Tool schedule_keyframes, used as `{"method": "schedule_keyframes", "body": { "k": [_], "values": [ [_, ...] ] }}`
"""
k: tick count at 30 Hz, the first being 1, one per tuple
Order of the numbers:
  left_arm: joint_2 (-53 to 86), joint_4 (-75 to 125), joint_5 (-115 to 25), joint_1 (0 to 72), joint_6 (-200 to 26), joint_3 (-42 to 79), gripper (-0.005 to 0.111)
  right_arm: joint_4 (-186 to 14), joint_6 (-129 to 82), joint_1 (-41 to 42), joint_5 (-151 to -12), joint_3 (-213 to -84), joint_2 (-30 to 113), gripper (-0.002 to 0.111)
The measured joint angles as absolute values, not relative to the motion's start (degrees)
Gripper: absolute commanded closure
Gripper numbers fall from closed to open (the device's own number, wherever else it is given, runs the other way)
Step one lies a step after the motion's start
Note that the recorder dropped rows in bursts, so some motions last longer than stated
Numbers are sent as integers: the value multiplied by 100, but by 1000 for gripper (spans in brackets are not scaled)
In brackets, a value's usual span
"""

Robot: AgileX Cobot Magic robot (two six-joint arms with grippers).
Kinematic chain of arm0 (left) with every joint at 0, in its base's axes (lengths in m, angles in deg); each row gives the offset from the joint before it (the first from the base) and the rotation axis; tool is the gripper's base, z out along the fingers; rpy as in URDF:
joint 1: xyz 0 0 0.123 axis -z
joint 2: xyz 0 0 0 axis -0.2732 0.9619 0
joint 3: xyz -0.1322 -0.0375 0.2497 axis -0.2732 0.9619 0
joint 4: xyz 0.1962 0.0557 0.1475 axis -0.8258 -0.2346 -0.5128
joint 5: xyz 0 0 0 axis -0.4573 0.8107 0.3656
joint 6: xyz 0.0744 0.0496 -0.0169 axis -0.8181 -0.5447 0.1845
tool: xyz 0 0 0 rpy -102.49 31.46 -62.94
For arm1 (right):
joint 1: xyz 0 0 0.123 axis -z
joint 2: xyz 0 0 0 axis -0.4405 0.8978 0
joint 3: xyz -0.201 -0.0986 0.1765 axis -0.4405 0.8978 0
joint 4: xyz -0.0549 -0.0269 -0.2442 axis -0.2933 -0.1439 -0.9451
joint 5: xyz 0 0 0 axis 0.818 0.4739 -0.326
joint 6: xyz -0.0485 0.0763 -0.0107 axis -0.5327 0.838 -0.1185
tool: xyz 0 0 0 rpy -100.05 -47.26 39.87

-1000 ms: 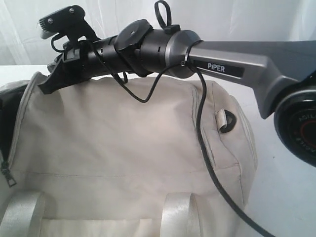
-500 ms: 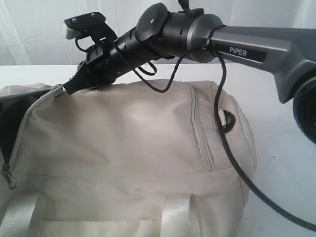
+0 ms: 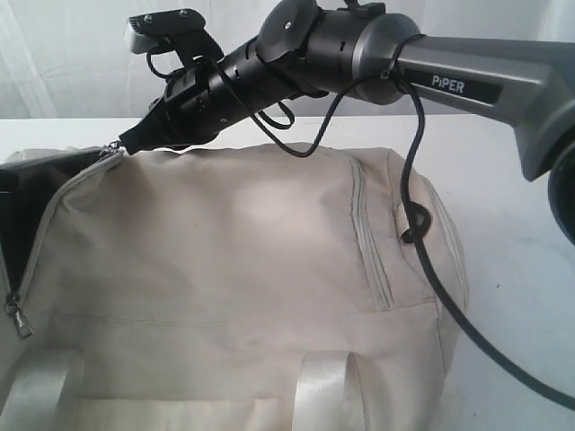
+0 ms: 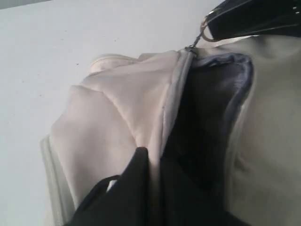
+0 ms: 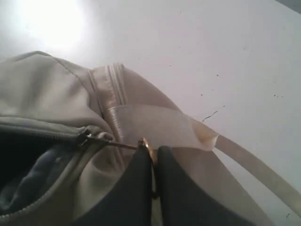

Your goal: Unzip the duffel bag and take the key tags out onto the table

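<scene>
The cream duffel bag [image 3: 225, 233] lies on the white table [image 3: 512, 206] with its zip partly undone at the left end, where the dark inside [image 3: 18, 215] shows. My right gripper [image 3: 126, 142] reaches across the bag's top and is shut on the silver zip pull [image 5: 117, 143]. In its wrist view the right gripper [image 5: 151, 149] pinches the pull's ring, drawn taut from the slider [image 5: 84, 137]. My left gripper [image 4: 153, 155] is shut on the bag's cream edge beside the opening, whose grey lining [image 4: 211, 108] is visible. The key tags are hidden.
A second zip pull [image 3: 18, 319] hangs at the bag's lower left. Shiny webbing handles [image 3: 328, 391] lie across the near side, and one strap [image 5: 160, 125] runs beside the right gripper. A black cable [image 3: 422, 242] droops from the right arm over the bag's right end.
The right gripper has moved right with the zip pull, and the arm's wrist has turned. The bag's top edge has stayed at about the same height.
</scene>
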State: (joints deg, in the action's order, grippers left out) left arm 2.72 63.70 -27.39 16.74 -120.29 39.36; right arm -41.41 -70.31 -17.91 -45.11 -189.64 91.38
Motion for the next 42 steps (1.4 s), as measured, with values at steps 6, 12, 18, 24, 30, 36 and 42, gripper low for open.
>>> {"method": "schedule_keyframes", "body": {
  "k": [6, 12, 18, 24, 30, 36, 42],
  "values": [
    [272, 6754, -2259, 1723, -12933, 3648, 69, -4119, -7219, -1791, -4688, -19003, 9138, 108],
    [236, 6979, -1949, 1723, -13573, 3550, 38, -4153, -7357, -1745, -4978, -19183, 9138, 108],
    [236, 8352, -1651, 1723, -15059, 3550, 38, -4140, -7366, -1745, -4911, -19438, 9138, 108],
    [278, 10040, -1602, 1723, -17560, 3550, 38, -4013, -7366, -1745, -4742, -19473, 9138, 108],
    [790, 10543, -1625, 1723, -18402, 3550, 41, -4000, -7366, -1732, -4501, -19473, 9126, 108],
    [1215, 10597, -1867, 1723, -18627, 3541, 43, -3988, -7366, -1732, -4437, -19473, 9019, 108],
    [1486, 10632, -1845, 1723, -18674, 3541, 43, -3988, -7366, -1732, -4429, -19473, 9008, 108]
  ]
}}
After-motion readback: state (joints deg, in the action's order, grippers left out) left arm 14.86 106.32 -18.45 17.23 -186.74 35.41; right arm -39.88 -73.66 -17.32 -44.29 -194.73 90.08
